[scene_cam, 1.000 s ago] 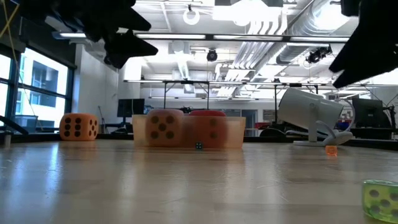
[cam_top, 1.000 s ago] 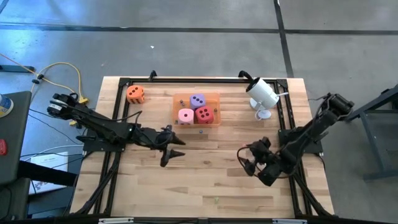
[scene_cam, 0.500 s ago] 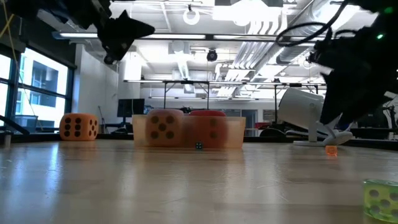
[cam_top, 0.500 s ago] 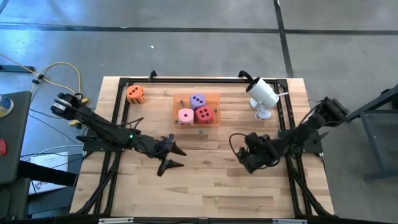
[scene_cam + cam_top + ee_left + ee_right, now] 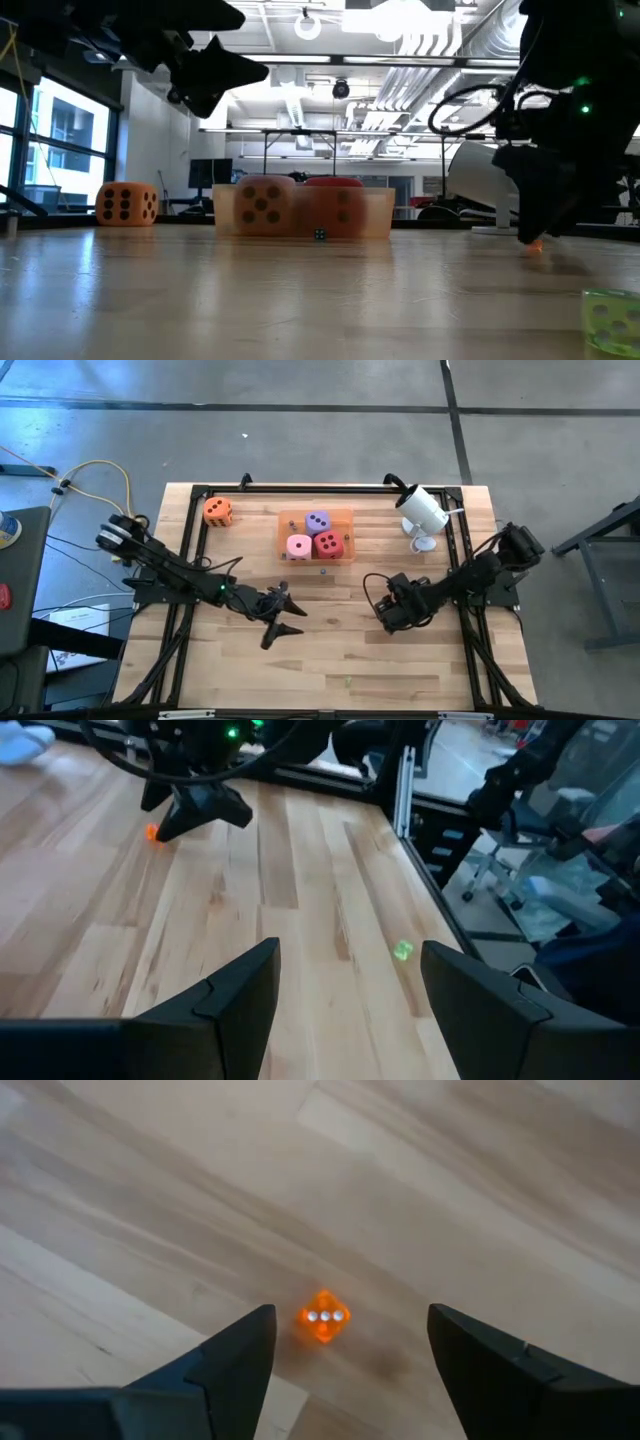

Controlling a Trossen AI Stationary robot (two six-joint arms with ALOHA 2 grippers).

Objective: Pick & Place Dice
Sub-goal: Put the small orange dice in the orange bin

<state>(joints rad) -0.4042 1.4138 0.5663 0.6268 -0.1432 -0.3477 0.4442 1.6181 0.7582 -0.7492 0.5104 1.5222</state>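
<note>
Right gripper (image 5: 350, 1316) hangs low over the bare wooden table (image 5: 330, 650), right of centre. Fingers spread, gripping nothing. A small translucent orange die (image 5: 322, 1317) lies on the wood directly beyond the fingertips, inside the gap, nearer one finger, touching neither. It is a cube with no long axis, and sits corner-on to the fingers.

Left gripper (image 5: 288, 617) hovers left of centre, fingers released, empty, farther from that die.

Pink (image 5: 299, 545), red (image 5: 328, 544) and purple foam dice (image 5: 318, 521) sit in the translucent orange rectangular tray (image 5: 345, 513). The orange foam die (image 5: 218, 511) stands apart near the far-left corner.

Judgement: the right arm should descend and centre before closing.
</note>
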